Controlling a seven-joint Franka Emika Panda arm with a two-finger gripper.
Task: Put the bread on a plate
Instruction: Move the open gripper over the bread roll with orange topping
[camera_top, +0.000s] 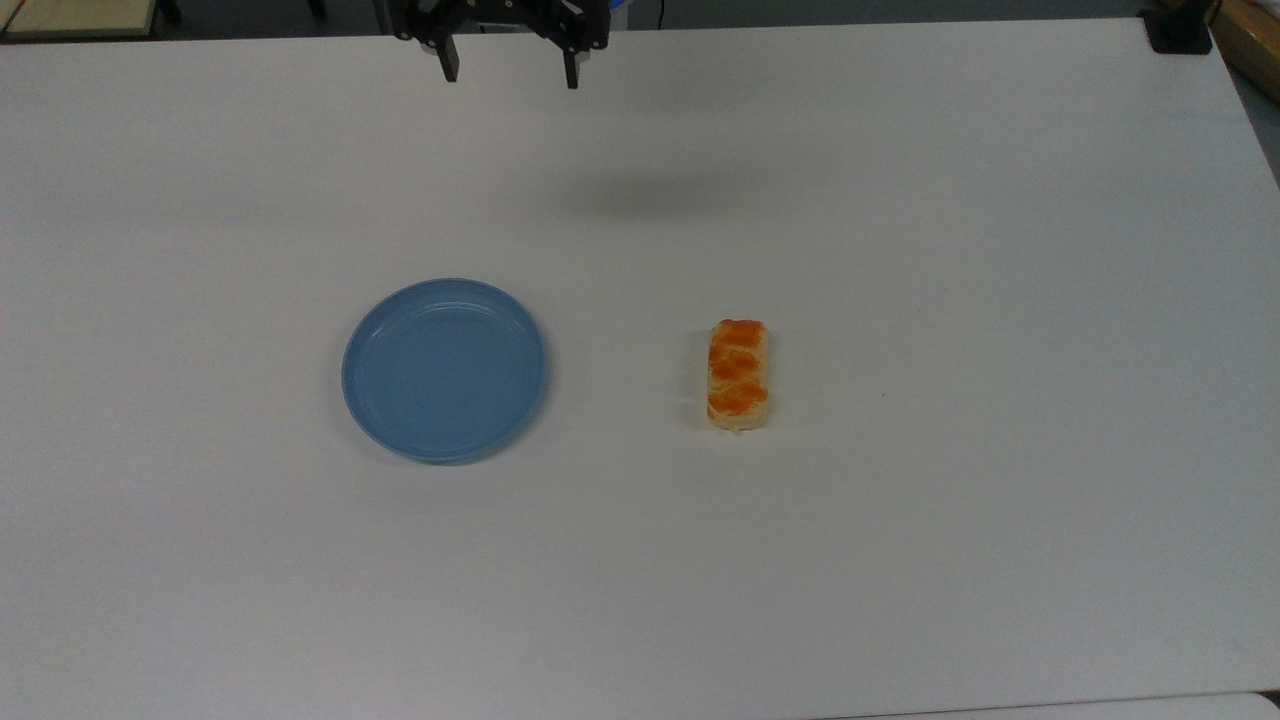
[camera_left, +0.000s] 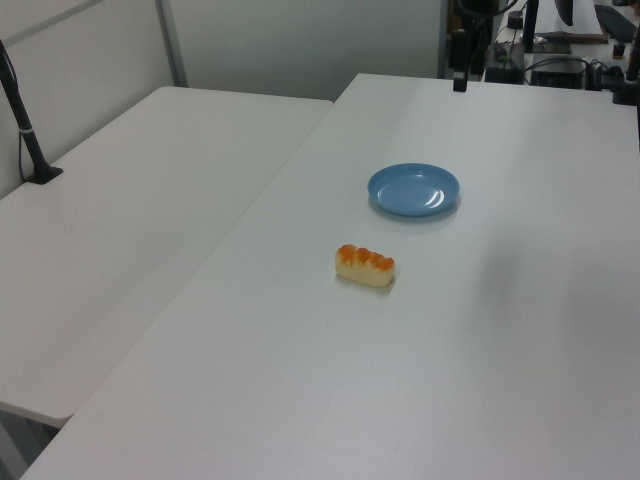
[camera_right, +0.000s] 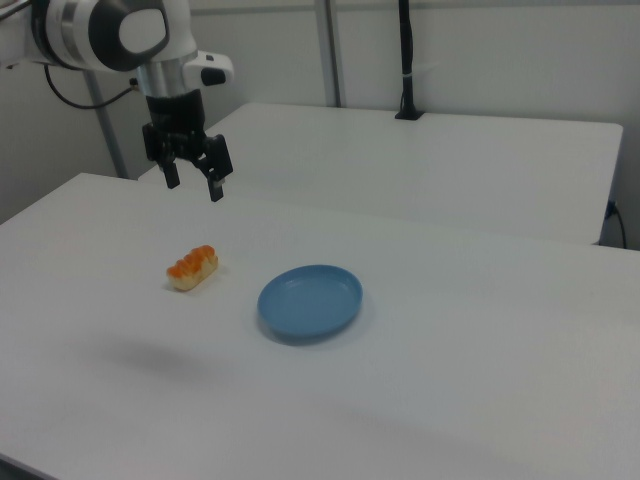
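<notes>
The bread (camera_top: 738, 375), a pale bar with orange-brown bumps, lies on the white table to the top view's right of the light-blue plate (camera_top: 445, 370). The plate holds nothing. My gripper (camera_top: 510, 75) hangs open and empty near the table's far edge, well above the surface. In the right view the gripper (camera_right: 193, 183) hovers above and slightly behind the bread (camera_right: 193, 268), with the plate (camera_right: 310, 300) to the right view's right. The left view has the bread (camera_left: 365, 265) in front of the plate (camera_left: 413, 189).
A second white table (camera_left: 120, 230) adjoins along the left view's left, with a black post (camera_left: 30, 140) clamped to it. A black clamp (camera_top: 1180, 30) sits at the top view's far right corner. The gripper's shadow (camera_top: 640, 195) falls on bare tabletop.
</notes>
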